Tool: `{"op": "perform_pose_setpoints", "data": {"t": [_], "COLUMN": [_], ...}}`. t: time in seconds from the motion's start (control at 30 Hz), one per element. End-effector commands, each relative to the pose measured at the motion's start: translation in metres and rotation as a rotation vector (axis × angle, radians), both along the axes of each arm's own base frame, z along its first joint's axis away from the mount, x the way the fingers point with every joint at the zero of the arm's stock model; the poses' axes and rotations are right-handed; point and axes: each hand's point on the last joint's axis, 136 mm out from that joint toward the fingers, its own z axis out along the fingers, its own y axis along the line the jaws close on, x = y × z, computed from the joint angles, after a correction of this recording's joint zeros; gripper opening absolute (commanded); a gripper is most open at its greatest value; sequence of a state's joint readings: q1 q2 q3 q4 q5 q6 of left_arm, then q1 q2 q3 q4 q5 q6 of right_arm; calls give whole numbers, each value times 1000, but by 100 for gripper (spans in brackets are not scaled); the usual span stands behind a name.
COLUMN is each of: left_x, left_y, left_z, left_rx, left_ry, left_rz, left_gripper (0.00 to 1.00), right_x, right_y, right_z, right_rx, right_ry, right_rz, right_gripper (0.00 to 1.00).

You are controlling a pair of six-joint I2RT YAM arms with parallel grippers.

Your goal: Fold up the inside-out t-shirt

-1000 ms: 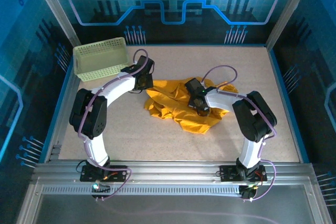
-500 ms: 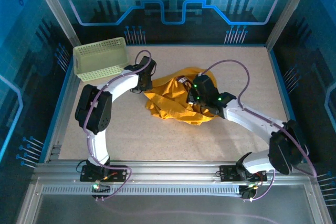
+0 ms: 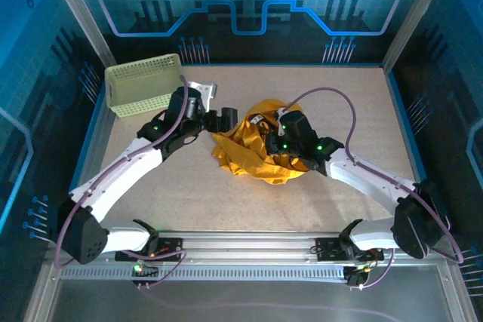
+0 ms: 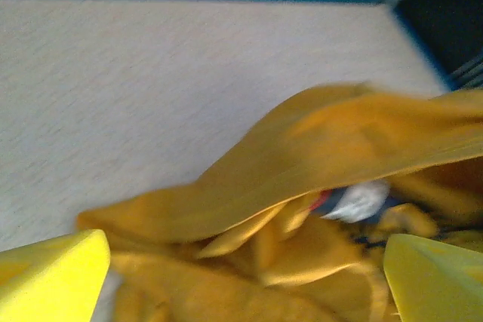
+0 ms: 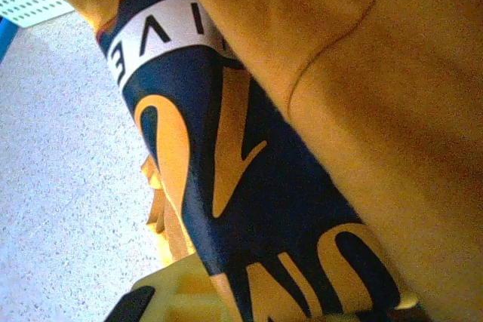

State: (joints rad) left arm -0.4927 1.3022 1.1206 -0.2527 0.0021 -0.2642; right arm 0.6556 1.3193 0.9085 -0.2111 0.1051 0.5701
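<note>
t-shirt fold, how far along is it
Nothing looks folded: the t-shirt lies in a crumpled heap. In hand: the left end effector is at its edge, open, and the right end effector is buried in cloth, with a print exposed there. Left: spreading flat and every fold.
</note>
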Motion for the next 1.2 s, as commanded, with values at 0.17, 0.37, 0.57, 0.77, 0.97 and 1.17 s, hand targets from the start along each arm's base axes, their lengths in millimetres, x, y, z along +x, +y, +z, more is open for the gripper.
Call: {"op": "perform_pose_setpoints", "data": {"t": [0.17, 0.37, 0.57, 0.77, 0.97, 1.17], "left_x": [10, 25, 69, 84, 73, 19], "left_y": [-75, -83, -40, 25, 81, 35], "left_z": [-43, -61, -104, -168, -157, -77], "left_rx": [-12, 12, 129, 380, 400, 68], "left_ry": [118, 193, 373, 565, 563, 272], "left_rz": [-297, -274, 2, 242, 454, 284], "left_gripper": [97, 66, 13, 4, 29, 59], "right_x": [-22, -36, -50, -53, -41, -27], "right_y": [40, 40, 37, 14, -4, -12], "right_z": [31, 41, 57, 90, 99, 88], "right_rx": [71, 112, 147, 156, 144, 176], "right_ry": [-168, -224, -305, -379, -294, -201], "right_rz": [201, 252, 302, 230, 135, 33], "right_gripper": [0, 0, 0, 0, 0, 0]}}
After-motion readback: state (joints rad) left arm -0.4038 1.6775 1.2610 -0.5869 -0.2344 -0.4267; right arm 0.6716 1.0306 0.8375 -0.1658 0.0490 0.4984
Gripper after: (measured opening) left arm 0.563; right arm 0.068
